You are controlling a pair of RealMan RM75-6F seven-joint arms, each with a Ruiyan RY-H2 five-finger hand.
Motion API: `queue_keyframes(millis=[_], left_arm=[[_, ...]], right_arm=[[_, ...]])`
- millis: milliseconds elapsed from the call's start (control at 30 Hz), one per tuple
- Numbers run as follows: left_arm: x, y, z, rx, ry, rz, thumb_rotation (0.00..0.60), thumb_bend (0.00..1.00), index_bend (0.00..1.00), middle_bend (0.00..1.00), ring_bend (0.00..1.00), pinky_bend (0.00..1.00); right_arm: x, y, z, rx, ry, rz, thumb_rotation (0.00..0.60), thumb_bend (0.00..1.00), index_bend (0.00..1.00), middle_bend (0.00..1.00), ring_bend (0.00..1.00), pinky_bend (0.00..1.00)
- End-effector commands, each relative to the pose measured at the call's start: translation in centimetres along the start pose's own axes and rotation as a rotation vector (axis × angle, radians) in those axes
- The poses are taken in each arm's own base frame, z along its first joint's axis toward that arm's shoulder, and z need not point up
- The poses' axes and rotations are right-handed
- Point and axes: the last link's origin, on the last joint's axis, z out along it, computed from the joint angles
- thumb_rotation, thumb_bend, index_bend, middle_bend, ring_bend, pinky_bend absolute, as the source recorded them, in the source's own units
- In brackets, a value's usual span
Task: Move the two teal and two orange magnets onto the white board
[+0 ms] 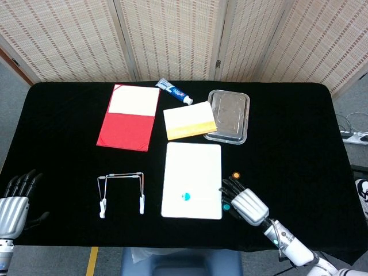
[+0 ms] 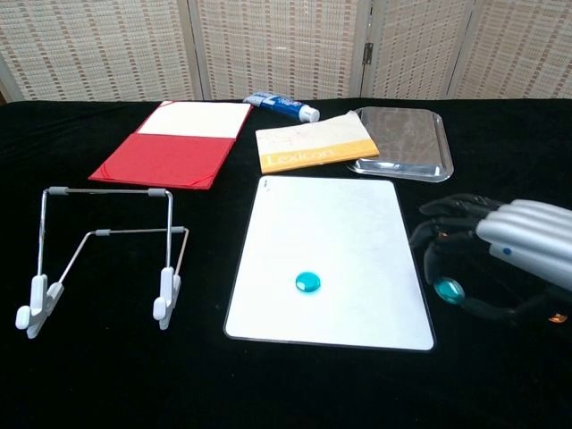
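Observation:
The white board lies flat at the table's front middle, with one teal magnet on its near part. My right hand hovers at the board's right edge and pinches a second teal magnet between thumb and finger. One orange magnet lies on the black cloth just beyond that hand; the chest view hides it behind the hand. Another orange magnet shows at the chest view's right edge, below my right hand. My left hand hovers at the front left corner, fingers apart, holding nothing.
A wire stand sits left of the board. Behind the board lie a red folder, a yellow notepad, a toothpaste tube and a metal tray.

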Motion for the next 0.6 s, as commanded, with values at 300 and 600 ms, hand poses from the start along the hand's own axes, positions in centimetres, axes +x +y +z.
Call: queue_keyframes(millis=[300, 600], left_arm=[[-0.1, -0.5, -0.1, 0.017, -0.005, 0.001, 0.6, 0.21, 0.06, 0.03, 0.06, 0.0], [-0.3, -0.6, -0.2, 0.019, -0.009, -0.001, 0.6, 0.21, 0.06, 0.03, 0.06, 0.0]], right_arm=[[1.0, -3.8, 7.9, 0.064, -0.056, -0.047, 0.6, 0.47, 0.52, 0.22, 0.03, 0.0], [0.6, -4.8, 9.7, 0.068, -0.077, -0.071, 0.6, 0.46, 0.52, 0.22, 0.03, 0.0]])
